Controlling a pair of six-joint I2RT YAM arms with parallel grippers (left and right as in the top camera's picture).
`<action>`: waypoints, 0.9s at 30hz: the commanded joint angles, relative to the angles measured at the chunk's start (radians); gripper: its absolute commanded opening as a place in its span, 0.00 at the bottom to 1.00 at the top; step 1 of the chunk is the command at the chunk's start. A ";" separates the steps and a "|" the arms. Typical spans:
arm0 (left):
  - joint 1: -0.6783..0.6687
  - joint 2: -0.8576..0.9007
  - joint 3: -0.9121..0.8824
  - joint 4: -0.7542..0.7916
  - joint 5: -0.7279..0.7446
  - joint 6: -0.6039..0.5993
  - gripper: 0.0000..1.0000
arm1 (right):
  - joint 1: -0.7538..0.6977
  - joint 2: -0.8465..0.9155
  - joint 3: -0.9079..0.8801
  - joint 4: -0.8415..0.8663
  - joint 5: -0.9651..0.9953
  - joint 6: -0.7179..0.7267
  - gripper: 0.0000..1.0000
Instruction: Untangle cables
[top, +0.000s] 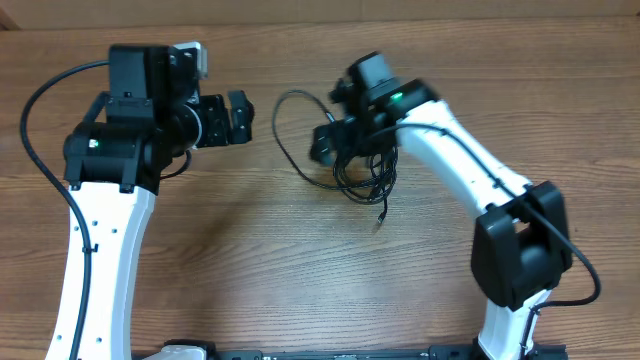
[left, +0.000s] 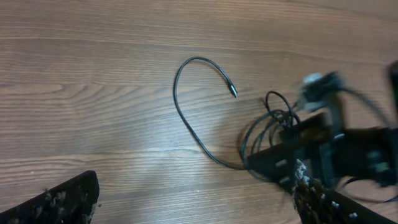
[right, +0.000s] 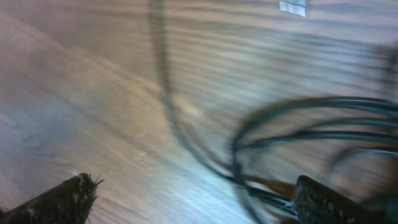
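Right gripper is spread open and empty, sitting low over the knotted bunch of the black cable. Strands lie between its fingers, crowding one side; that view is blurry. Left gripper is also open and empty, just left of the loose loop. Suggest pinching one outer strand only, not the bunch. Pull slowly, left pinning the loop to the table.

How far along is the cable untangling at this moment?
Early. Done: one free cable end arcs out to the side of the knot. In hand: the right gripper is open over the tangle, the view blurred. Left: the coils are looped together; the left gripper is open, apart from them.
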 joint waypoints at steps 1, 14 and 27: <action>-0.015 -0.004 0.007 -0.018 -0.027 0.023 1.00 | 0.048 0.011 -0.003 0.010 0.103 0.131 1.00; -0.019 -0.004 0.007 -0.104 -0.090 0.036 1.00 | 0.005 0.088 -0.079 0.209 0.142 0.522 1.00; -0.018 0.004 0.007 -0.122 -0.090 0.048 1.00 | 0.005 0.146 -0.054 0.283 -0.026 0.457 0.04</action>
